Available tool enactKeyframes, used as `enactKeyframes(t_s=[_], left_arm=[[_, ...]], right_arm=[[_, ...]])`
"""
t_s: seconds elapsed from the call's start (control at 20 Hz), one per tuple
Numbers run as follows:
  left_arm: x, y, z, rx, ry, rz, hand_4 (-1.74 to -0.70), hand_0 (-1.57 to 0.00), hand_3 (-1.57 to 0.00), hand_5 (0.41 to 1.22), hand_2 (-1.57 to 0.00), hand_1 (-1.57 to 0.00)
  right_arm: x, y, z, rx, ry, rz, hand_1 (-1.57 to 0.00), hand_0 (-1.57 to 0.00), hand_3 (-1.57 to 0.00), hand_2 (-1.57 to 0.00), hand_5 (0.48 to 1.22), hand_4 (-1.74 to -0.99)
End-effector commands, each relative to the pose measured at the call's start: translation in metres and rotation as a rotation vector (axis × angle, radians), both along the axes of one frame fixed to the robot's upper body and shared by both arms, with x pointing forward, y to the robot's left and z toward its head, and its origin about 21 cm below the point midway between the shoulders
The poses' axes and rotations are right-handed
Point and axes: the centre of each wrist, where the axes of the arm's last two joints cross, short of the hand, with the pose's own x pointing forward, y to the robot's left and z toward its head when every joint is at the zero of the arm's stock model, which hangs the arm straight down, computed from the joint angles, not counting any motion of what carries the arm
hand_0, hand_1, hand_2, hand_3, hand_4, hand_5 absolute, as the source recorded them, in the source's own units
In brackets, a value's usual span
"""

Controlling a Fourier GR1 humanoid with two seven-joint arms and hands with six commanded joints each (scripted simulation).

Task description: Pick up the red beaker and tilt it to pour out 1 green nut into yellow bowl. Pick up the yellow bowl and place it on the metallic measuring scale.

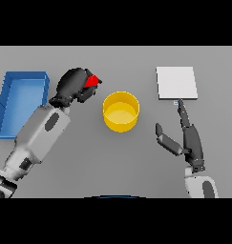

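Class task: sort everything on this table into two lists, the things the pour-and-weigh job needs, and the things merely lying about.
Belongs to the job:
- red beaker, held in the left hand
- yellow bowl
- metallic measuring scale
- right hand, open beside the bowl

Just lying about:
- blue tray, at the table's left

The grey table (pixel 131 162) bears a blue tray (pixel 7 102), a yellow bowl (pixel 121 112) and a white scale (pixel 177 82)
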Motion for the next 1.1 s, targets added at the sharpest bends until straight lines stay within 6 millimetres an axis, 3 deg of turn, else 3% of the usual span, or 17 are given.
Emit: enactKeyframes(t_s=[0.0, 0.25, 0.35, 0.4, 0.6, 0.75, 1.05], left_arm=[[0.003, -0.006, 0.003, 0.08, -0.018, -0.015, -1.74, -1.57, -1.57, 1.127, -1.57, -1.57], [0.008, -0.021, 0.017, 0.365, -0.102, -0.117, -1.74, -1.57, -1.57, 1.19, -1.57, -1.57], [0.009, -0.024, 0.019, 0.465, -0.12, -0.169, -1.65, -1.57, -1.57, 1.201, -1.57, -1.57], [0.012, -0.028, 0.024, 0.51, -0.131, -0.186, -1.67, -1.57, -1.57, 1.205, -1.57, -1.57], [0.015, -0.046, 0.031, 0.727, -0.134, -0.299, -1.7, -1.57, -1.28, 1.215, -1.57, -1.57], [0.015, -0.064, 0.033, 0.856, -0.159, -0.402, -1.72, -1.57, -1.42, 1.218, -1.57, -1.57], [0.015, -0.075, 0.032, 1.136, -0.19, -0.5, -1.74, -1.57, -1.53, 1.22, -1.57, -1.57]], right_arm=[[0.002, -0.001, 0.001, -0.005, 0.01, -0.002, 0.0, 0.0, 0.0, 0.0, 0.69, -1.256], [-0.005, 0.0, 0.003, 0.0, 0.002, 0.004, 0.0, 0.0, 0.0, 0.0, 0.704, -1.274], [-0.004, 0.0, 0.003, 0.007, 0.009, -0.002, 0.0, 0.0, 0.0, 0.0, 0.705, -1.284], [-0.002, -0.001, 0.0, 0.013, 0.021, -0.006, 0.0, 0.0, 0.0, 0.0, 0.702, -1.283], [-0.003, 0.003, -0.005, 0.047, 0.013, -0.009, 0.0, 0.0, 0.0, 0.0, 0.678, -1.292], [-0.001, 0.002, -0.005, 0.078, 0.015, -0.01, 0.0, 0.0, 0.0, 0.0, 0.657, -1.294], [-0.003, 0.005, -0.004, 0.085, -0.001, -0.022, 0.0, 0.0, 0.0, 0.0, 0.631, -1.293]])
